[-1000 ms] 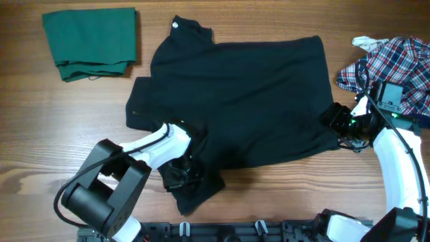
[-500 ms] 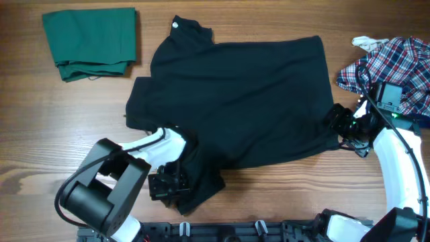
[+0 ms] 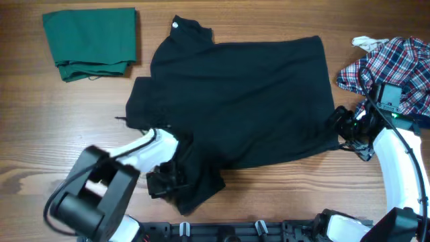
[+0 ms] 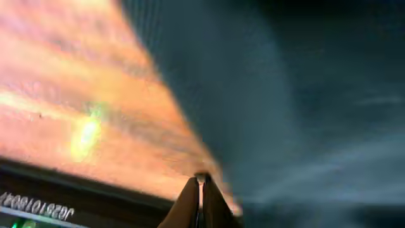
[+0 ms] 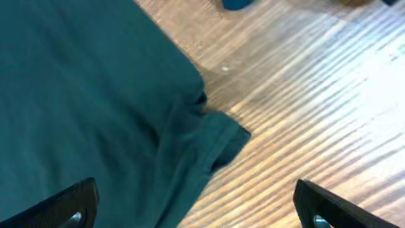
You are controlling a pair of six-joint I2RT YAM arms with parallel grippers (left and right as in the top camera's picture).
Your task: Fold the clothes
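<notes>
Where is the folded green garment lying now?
In the overhead view, the folded green garment lies at top left, apart from the black short-sleeved polo shirt to its right.

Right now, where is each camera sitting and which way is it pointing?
Overhead: above the table, facing straight down on the polo, green garment, plaid shirt; left arm and right arm show.
Left wrist: low, blurred, looking along table and polo edge; shut left pincer at bottom.
Right wrist: looking down on a polo corner; open right pincer fingers in the bottom corners.
Shared: overhead and right wrist both show that polo corner by the right pincer.
</notes>
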